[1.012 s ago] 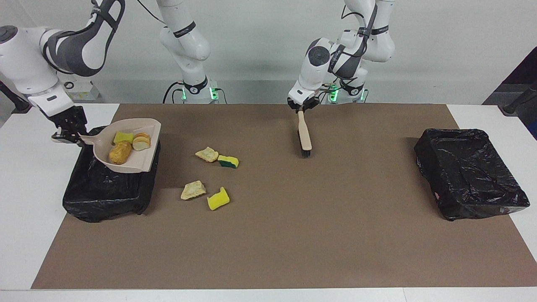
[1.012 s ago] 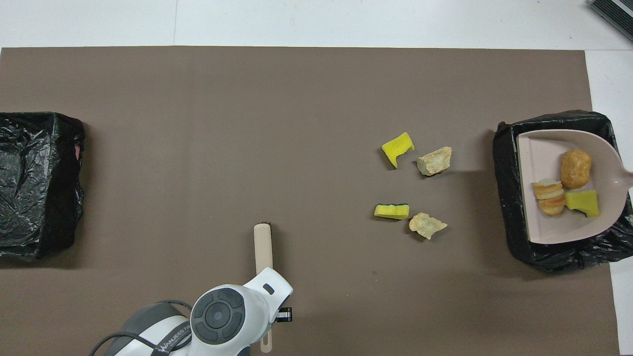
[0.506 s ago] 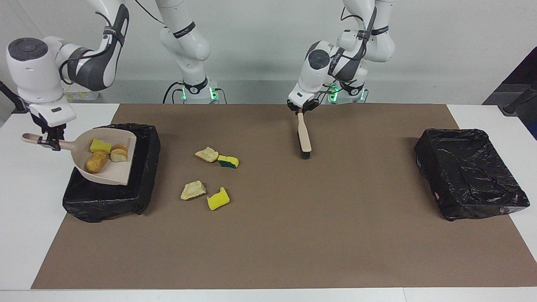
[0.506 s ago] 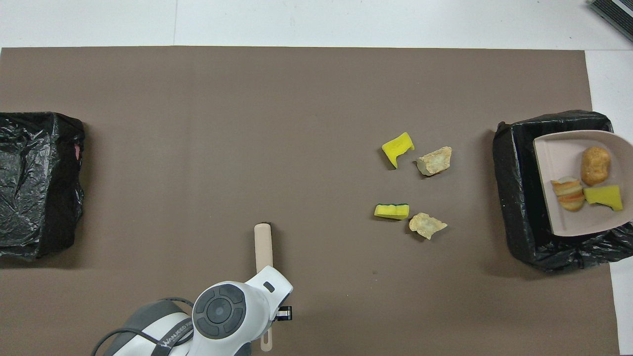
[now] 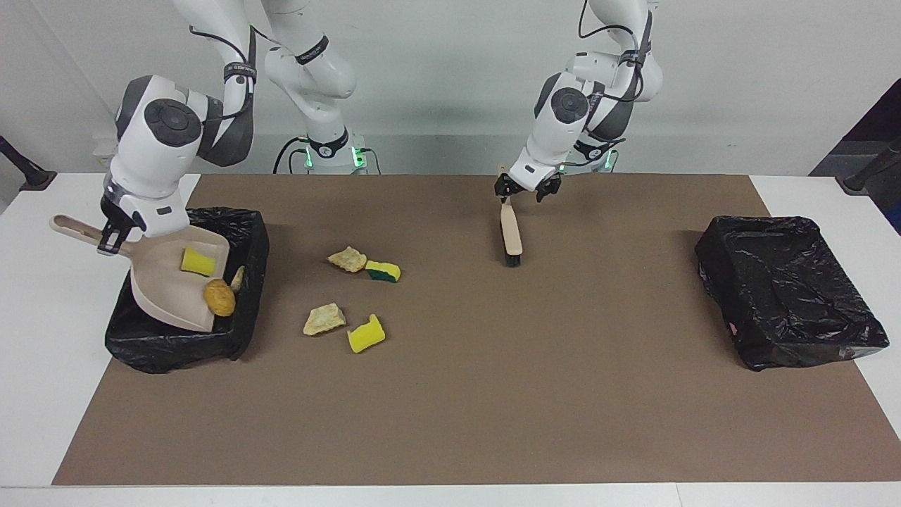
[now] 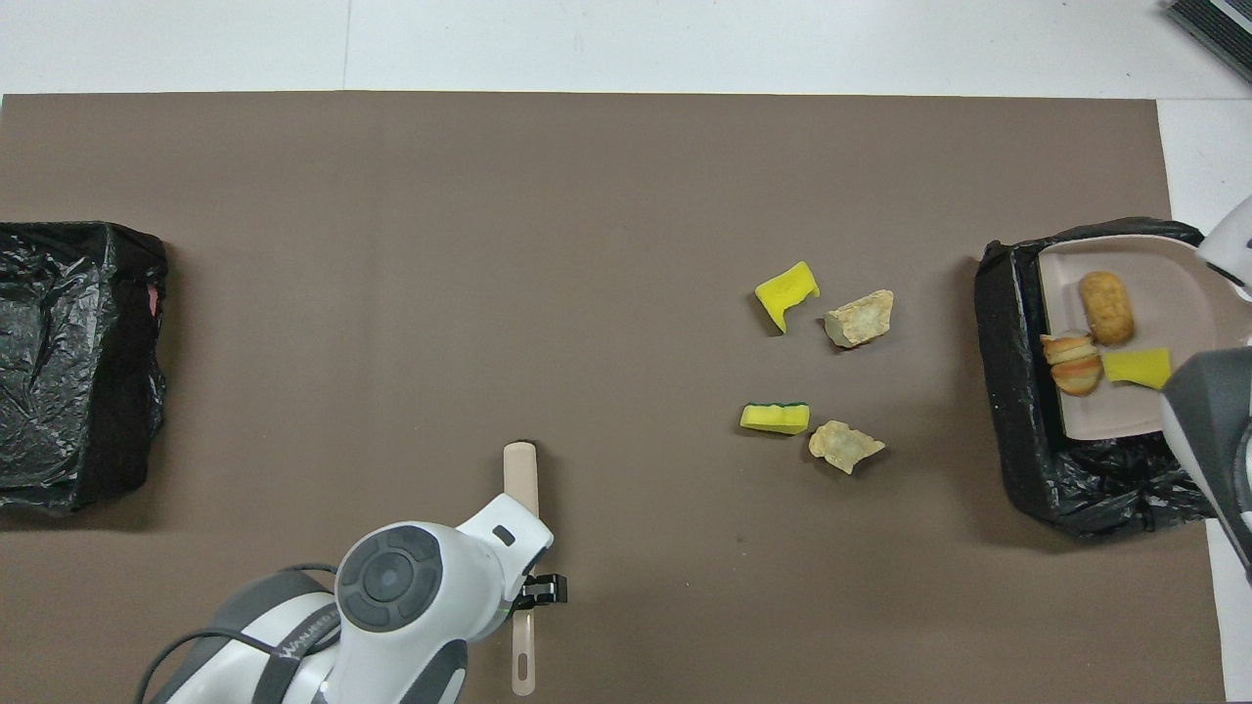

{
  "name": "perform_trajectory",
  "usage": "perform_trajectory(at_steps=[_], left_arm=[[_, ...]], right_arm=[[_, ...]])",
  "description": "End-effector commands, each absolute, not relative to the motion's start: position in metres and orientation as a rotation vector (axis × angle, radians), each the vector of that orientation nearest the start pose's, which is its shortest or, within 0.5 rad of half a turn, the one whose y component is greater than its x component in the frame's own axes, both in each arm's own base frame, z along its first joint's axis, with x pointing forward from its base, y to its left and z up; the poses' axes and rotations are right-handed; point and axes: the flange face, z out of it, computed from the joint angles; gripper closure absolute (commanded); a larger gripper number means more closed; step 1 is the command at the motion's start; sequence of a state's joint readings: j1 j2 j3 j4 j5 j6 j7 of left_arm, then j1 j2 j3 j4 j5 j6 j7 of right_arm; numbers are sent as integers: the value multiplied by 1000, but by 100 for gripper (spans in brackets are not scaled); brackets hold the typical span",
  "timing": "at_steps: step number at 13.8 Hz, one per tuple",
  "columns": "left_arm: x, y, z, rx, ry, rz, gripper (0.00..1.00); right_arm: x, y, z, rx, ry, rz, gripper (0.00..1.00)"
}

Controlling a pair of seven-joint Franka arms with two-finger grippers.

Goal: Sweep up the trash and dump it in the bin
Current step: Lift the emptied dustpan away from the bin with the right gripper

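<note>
Over the black-lined bin (image 5: 176,338) at the right arm's end of the surface, the right pincer (image 5: 109,236), clamped on the tilted beige plastic dustpan (image 5: 172,282), tips out three scraps, four scraps (image 5: 345,296) lie unswept mid-surface, and the left pincer (image 5: 522,189) hangs spread over the wooden-handled brush (image 5: 510,236).

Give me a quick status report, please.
Right gripper shut on dustpan, tipped over bin. Left gripper open above brush. Four scraps unswept; nothing blocking.

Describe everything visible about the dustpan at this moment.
The dustpan is pale beige, plastic-looking, with a raised rim and a long handle. The right gripper holds the handle, tilting the pan lip-down over the black-lined bin. A yellow sponge piece and a potato-like lump lie on it.
</note>
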State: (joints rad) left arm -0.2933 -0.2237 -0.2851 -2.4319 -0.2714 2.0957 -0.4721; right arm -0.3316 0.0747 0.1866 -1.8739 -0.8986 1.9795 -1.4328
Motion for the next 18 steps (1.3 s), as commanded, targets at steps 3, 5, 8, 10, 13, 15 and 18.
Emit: perform_trajectory(at_steps=[3, 5, 8, 10, 13, 15, 18], left_arm=[[427, -165, 423, -3207, -36, 293, 0], [448, -132, 444, -3178, -20, 250, 0], [468, -110, 480, -3125, -28, 244, 0], [479, -104, 499, -3082, -14, 266, 0], [499, -73, 529, -3092, -90, 252, 0], [507, -62, 539, -3102, -104, 230, 0], [522, -60, 555, -3119, -86, 212, 0]], right_arm=[[573, -108, 516, 1596, 1625, -871, 100], [571, -99, 525, 1552, 1600, -898, 100], [569, -84, 532, 1470, 1569, -945, 100], [566, -82, 536, 1455, 1539, -987, 100], [569, -72, 544, 1419, 1525, -981, 100], [572, -70, 554, 1440, 1518, -953, 100], [570, -75, 572, 1548, 1533, -882, 100]])
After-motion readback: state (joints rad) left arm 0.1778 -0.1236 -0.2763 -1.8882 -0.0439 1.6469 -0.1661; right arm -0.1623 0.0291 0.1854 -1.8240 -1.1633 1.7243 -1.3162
